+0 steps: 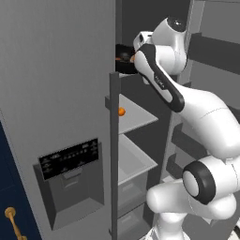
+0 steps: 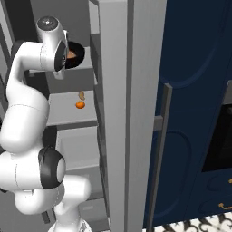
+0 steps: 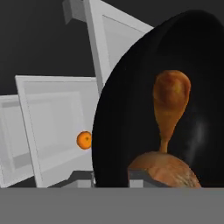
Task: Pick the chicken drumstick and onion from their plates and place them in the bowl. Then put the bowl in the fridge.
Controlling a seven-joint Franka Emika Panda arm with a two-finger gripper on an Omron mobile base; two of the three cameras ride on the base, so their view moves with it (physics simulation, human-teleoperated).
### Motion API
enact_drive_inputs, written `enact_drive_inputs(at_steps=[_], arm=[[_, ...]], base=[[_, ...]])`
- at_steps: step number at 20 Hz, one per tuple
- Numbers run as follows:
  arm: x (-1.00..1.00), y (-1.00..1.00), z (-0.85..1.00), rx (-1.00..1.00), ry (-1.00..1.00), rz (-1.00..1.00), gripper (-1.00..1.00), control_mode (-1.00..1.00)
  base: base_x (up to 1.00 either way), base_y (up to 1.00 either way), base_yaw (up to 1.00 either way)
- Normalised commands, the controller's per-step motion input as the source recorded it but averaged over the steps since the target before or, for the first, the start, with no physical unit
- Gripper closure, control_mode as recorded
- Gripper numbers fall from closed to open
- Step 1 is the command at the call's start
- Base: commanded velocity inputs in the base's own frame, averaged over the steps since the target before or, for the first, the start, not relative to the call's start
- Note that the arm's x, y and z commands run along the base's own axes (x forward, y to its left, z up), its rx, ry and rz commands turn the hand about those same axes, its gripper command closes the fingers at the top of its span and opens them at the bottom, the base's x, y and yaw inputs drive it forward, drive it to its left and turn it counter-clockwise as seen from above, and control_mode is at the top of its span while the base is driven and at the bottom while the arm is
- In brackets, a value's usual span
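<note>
Bowl (image 3: 131, 109) holds drumstick (image 3: 170, 100) and half-cropped onion (image 3: 166, 170); tool grip cannot be made out.

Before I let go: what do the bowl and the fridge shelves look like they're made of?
The bowl looks like glossy black ceramic or plastic: a soft highlight shows on its inner wall beside the chicken drumstick. The fridge shelves look like matte grey plastic or painted metal: flat, even tone, no reflections. Rendered surfaces, so either is a guess.

Flat, even rendered light; fridge (image 1: 56, 93) interior dim, slightly soft.
</note>
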Motion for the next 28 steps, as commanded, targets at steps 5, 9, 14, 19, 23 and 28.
enact_drive_inputs(at_steps=[5,9,14,19,23,28], arm=[[0.15,0.01,0.0,0.0,-0.16,0.01,-1.0,-1.0],[0.33,0.1,0.0,0.0,-0.26,0.02,-1.0,-1.0],[0.79,0.22,0.0,0.0,-0.18,0.0,-1.0,-1.0],[0.07,-0.17,0.0,0.0,0.0,0.0,-1.0,-1.0],[-0.48,-0.22,0.19,0.02,0.0,0.0,-1.0,-1.0],[-0.94,-0.02,0.34,0.01,0.0,0.0,-1.0,-1.0]], base=[[0.0,0.0,0.0],[0.0,0.0,0.0],[0.0,0.0,0.0],[0.0,0.0,0.0],[0.0,0.0,0.0],[0.0,0.0,0.0]])
